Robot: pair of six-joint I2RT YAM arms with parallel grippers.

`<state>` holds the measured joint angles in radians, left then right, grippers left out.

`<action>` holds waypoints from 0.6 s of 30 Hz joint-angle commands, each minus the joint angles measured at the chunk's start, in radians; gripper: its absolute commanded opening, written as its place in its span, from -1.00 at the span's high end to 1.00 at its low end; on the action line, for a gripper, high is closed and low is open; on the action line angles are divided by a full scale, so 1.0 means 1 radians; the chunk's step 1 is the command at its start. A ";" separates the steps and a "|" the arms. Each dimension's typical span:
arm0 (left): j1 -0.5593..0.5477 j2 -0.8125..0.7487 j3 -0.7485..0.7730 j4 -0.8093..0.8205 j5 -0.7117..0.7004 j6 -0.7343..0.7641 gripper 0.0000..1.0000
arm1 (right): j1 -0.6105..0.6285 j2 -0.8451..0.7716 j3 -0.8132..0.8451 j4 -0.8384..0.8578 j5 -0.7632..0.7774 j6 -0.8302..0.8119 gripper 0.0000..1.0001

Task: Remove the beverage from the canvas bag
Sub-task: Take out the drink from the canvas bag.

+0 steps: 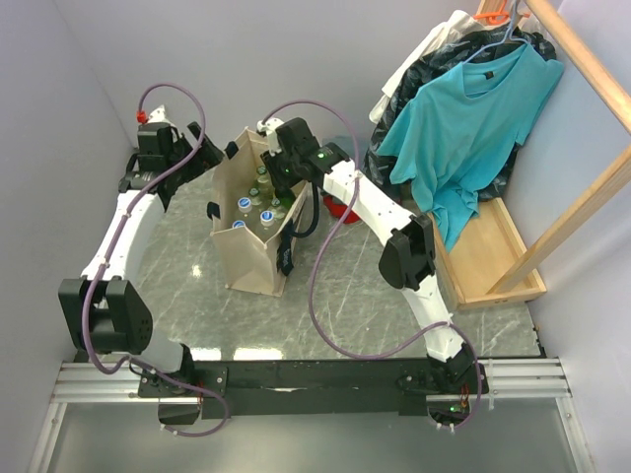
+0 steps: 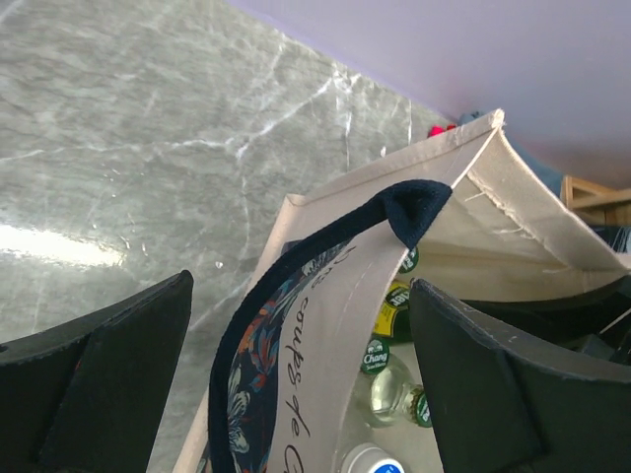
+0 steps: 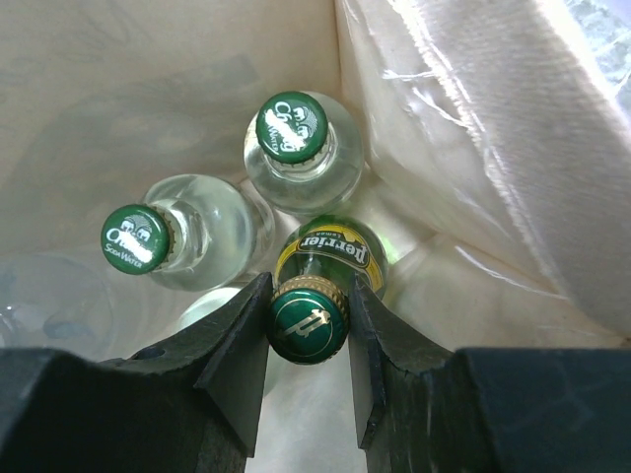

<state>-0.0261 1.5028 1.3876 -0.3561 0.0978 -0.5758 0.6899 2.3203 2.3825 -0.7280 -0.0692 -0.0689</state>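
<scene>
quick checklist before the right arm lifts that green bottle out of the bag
1. Right hand placed on the Perrier bottle at its cap: ok, fingers touch both sides.
2. Grip firm enough to lift: cannot tell.
3. Two clear soda bottles out of the fingers' way: ok, both stand beyond the tips.
4. Left hand holding the canvas bag down: not ok, it is open, with the strap handle between its fingers, ungripped.
5. Bag upright: ok in the top view.
</scene>
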 commanded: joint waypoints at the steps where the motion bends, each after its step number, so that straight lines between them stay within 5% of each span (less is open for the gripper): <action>1: -0.003 -0.065 -0.009 0.043 -0.052 -0.019 -0.93 | 0.010 -0.177 0.037 0.125 0.062 -0.032 1.00; 18: -0.003 -0.056 -0.004 0.042 -0.032 -0.019 -0.93 | 0.014 -0.210 0.026 0.159 0.085 -0.040 1.00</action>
<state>-0.0261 1.4742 1.3804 -0.3477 0.0624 -0.5888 0.6987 2.2665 2.3798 -0.7231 -0.0139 -0.0879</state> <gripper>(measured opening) 0.966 0.405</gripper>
